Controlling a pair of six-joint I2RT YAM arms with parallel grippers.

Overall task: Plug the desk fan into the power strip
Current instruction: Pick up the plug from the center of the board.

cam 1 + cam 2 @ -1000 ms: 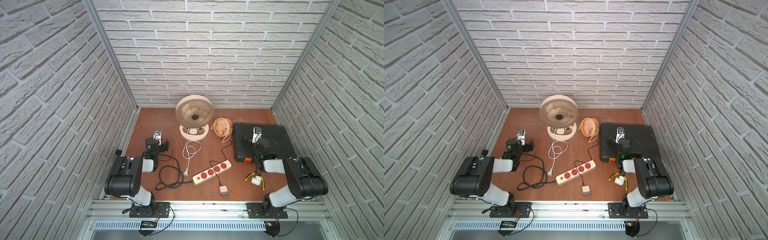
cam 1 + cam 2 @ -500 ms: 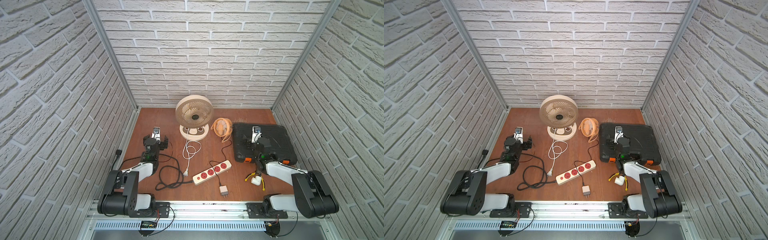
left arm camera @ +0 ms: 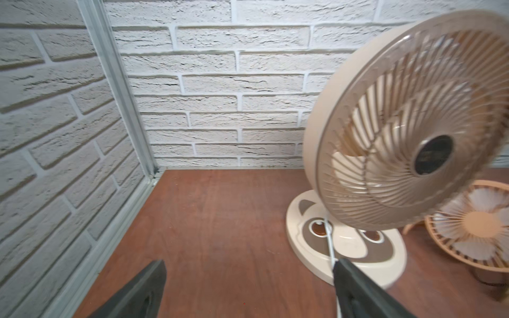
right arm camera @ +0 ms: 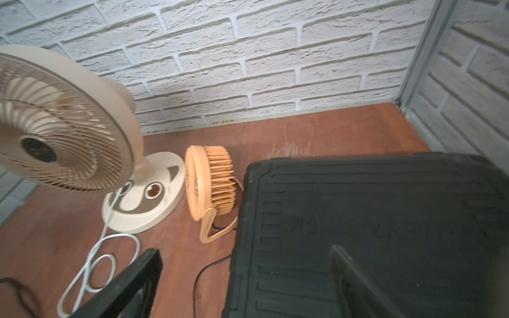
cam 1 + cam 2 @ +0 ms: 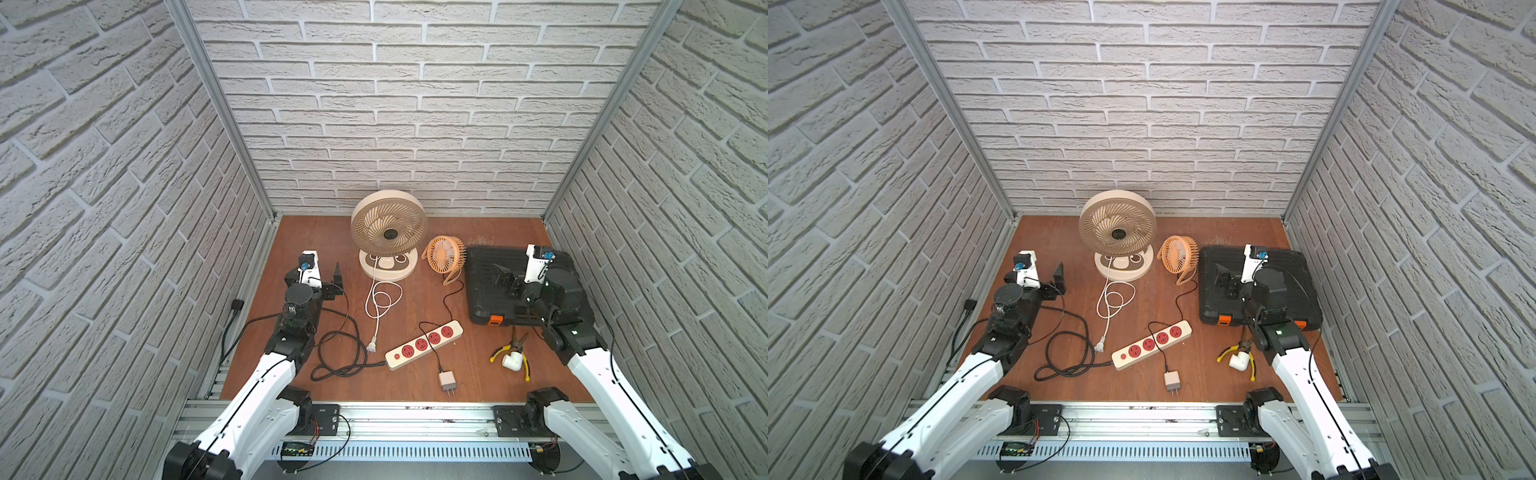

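Note:
The beige desk fan (image 5: 388, 235) (image 5: 1117, 232) stands at the back of the table, seen also in the left wrist view (image 3: 407, 154) and the right wrist view (image 4: 60, 132). Its white cord ends in a loose plug (image 5: 371, 348) (image 5: 1099, 345) lying just left of the power strip (image 5: 424, 345) (image 5: 1152, 345), a cream bar with red sockets. My left gripper (image 5: 332, 284) (image 3: 248, 278) hovers open and empty left of the fan. Over the black case my right gripper (image 5: 505, 282) (image 4: 245, 275) hangs open and empty.
A small orange fan (image 5: 444, 254) stands beside the black tool case (image 5: 482, 266); its thin black cord crosses the strip to a white adapter (image 5: 446, 380). The strip's thick black cord (image 5: 332, 353) loops at the left. Yellow pliers (image 5: 513, 347) and a white pipe elbow (image 5: 512, 360) lie front right.
Both arms have unfolded from their tucked pose and reached up and forward, the grippers staying wide open. Nothing on the table has moved.

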